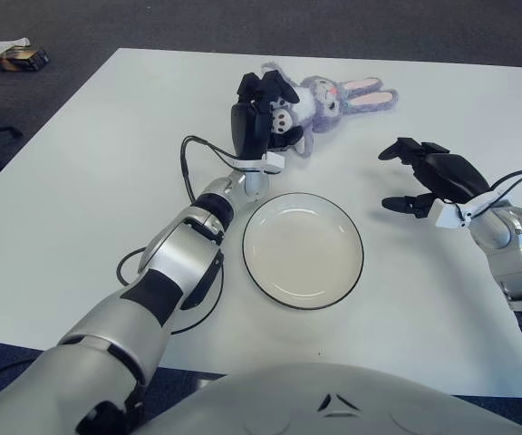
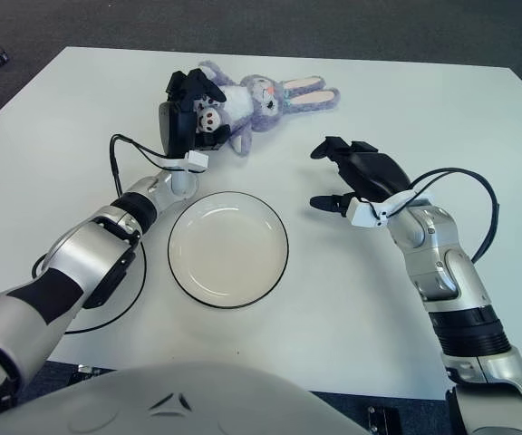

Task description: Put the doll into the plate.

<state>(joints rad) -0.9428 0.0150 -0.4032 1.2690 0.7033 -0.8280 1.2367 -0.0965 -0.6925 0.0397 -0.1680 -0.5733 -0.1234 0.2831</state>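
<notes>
Partly hiding the doll (image 1: 333,96) feet, left hand (image 1: 259,113) fingers curled around it, right hand (image 1: 429,177) fingers spread

- No words, numbers, labels or signs can be read anywhere in these pictures.

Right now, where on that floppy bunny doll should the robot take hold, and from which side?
Probably the plump body end of the doll, from above on its left, where the left hand is. The doll lies flat with thin ears trailing right, which offer poorer grip. The right hand shows beside the plate.
</notes>
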